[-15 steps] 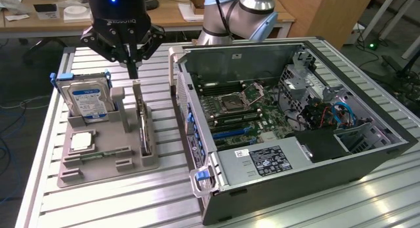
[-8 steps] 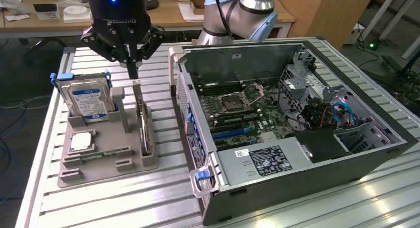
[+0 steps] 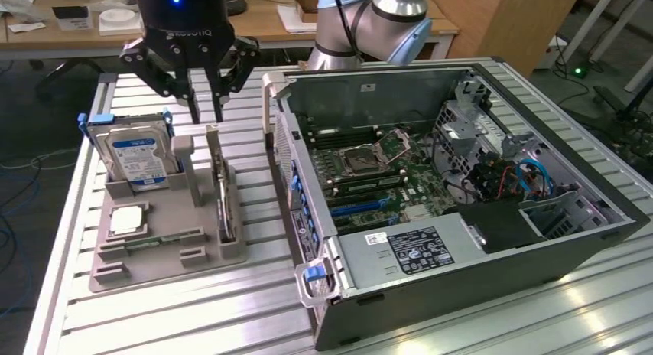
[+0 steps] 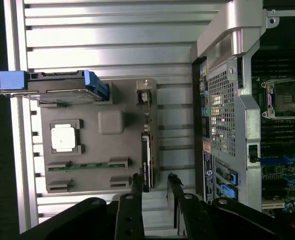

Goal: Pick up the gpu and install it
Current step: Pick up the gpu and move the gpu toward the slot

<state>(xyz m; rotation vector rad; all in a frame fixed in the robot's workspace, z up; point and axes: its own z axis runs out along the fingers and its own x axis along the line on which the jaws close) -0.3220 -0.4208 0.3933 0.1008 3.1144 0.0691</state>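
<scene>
Black, thin gpu card [image 3: 220, 188]: light, stiff, fragile, so grab its bare top edge. Black end effector [image 3: 206, 114] hangs above, fingers parted, empty.

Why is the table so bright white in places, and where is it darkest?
Exterior view: room light glares off the ribbed silver metal table beside the black open computer case; wrist view: its slats shine palest, and the black gripper looks nearly all shadow.

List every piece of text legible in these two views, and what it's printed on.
"ROBOTIQ": on the body of the gripper.
Hard drive label: print too small to read.
Power supply label: too small to read.
Sticker on the rear of the computer case: blurred, unreadable.
</scene>
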